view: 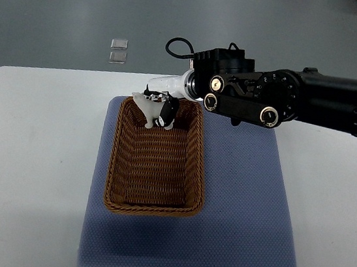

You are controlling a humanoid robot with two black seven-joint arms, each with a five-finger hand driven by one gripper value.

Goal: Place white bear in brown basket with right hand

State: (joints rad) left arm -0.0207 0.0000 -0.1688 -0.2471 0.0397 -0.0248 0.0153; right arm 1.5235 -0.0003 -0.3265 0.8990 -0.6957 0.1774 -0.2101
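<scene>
table [24, 153]: white, fills most of the view, grey floor beyond far edge
floor markers [117, 50]: two small clear squares on the floor past the table, left of centre
mat [242, 201]: blue-grey pad on table, under the basket
brown basket [118, 165]: wicker, rectangular, on left half of mat, long side running away from the robot
white bear [147, 108]: at basket's far end, over the rim/inside corner, pinched by the hand; can't tell if it touches the weave
right hand [166, 109]: fingers curled round the bear, dark fingertips over the basket's far edge
right arm [301, 100]: black, enters from right edge, crosses above the mat's far side
</scene>
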